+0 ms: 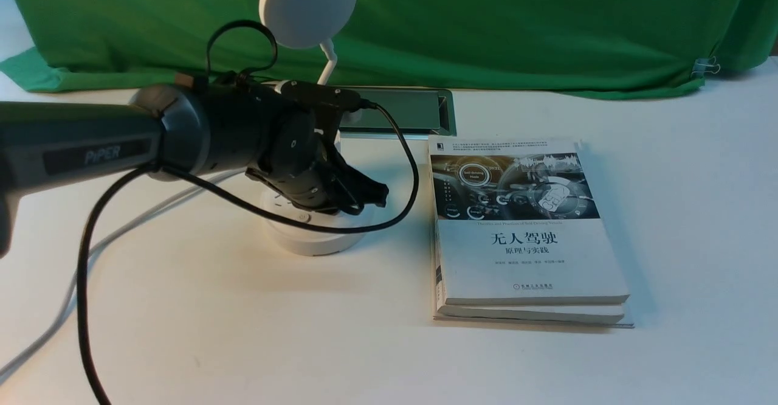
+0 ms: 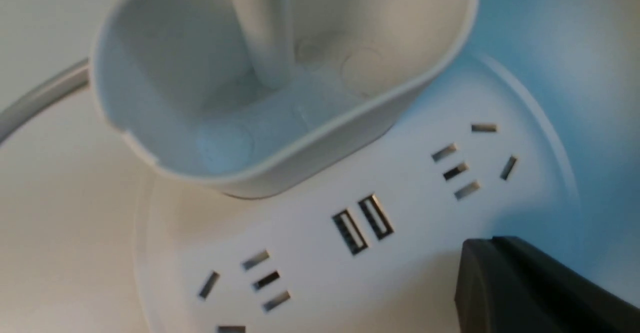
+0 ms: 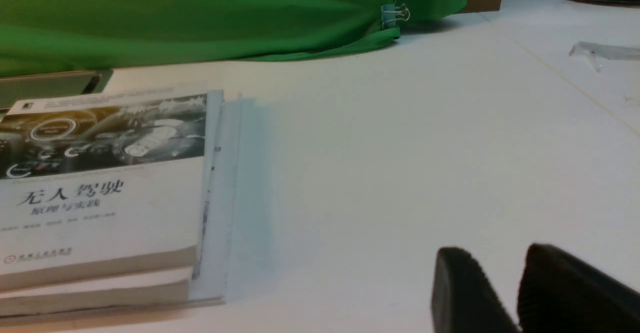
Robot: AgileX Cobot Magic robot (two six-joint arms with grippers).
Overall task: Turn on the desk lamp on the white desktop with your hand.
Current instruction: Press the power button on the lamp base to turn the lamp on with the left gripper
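Though partly hidden, white lamp.

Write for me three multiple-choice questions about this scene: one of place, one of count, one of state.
1. Where are the books, relative to the desk lamp?
A) Left
B) Right
C) On its base

2. How many USB ports does the lamp base show?
A) Two
B) Four
C) Five

3. How are the right claw's fingers?
A) Crossed
B) Pressed together
C) Apart

1-B: the front view shows them right of the lamp.
2-A: two framed slots sit side by side.
3-C: white desktop shows between the fingers.
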